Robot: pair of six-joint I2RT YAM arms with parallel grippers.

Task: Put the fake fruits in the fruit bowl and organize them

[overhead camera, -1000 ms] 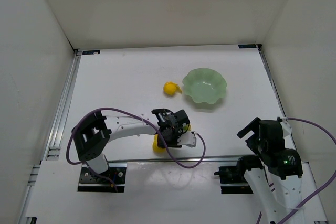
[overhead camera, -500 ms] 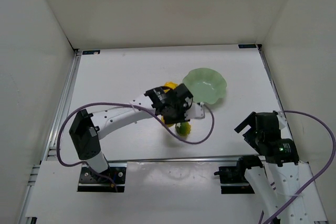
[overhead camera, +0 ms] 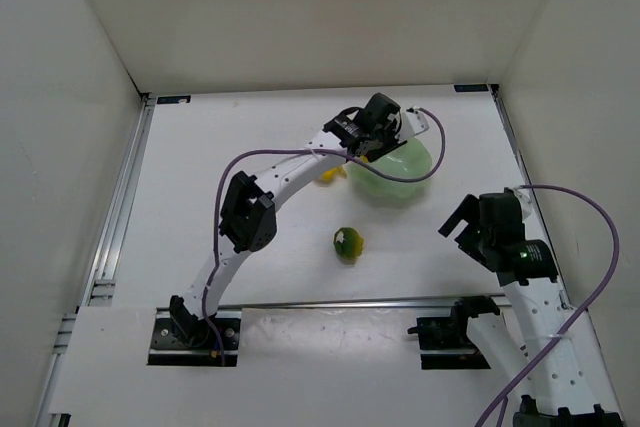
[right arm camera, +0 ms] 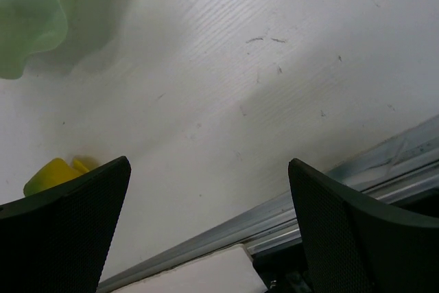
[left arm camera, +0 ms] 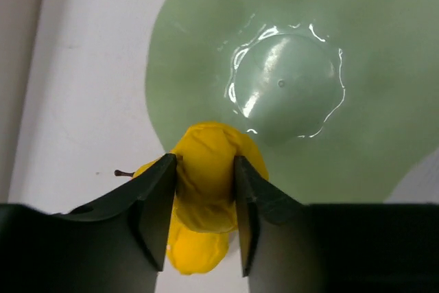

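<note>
My left gripper (overhead camera: 384,123) is shut on the round yellow lemon-like fruit (left arm camera: 208,169) and holds it over the near-left rim of the pale green bowl (overhead camera: 408,183), whose inside shows empty in the left wrist view (left arm camera: 199,46). In the top view the held fruit is mostly hidden under the gripper. The yellow pear (overhead camera: 324,174) lies on the table just left of the bowl; in the left wrist view it sits below the held fruit (left arm camera: 197,254), stem pointing left. The dark green-and-yellow fruit (overhead camera: 349,244) lies in the table's middle. My right gripper (overhead camera: 478,234) is open and empty.
The right wrist view shows the bowl's edge (right arm camera: 31,18) at top left, the green-and-yellow fruit (right arm camera: 49,173) behind my left finger, and the metal rail (right arm camera: 309,204) along the table's front edge. White walls enclose the table on three sides.
My left arm has swung from the front of the table to the bowl, carrying the yellow fruit. The green-and-yellow fruit is now uncovered. The right arm has shifted slightly.
</note>
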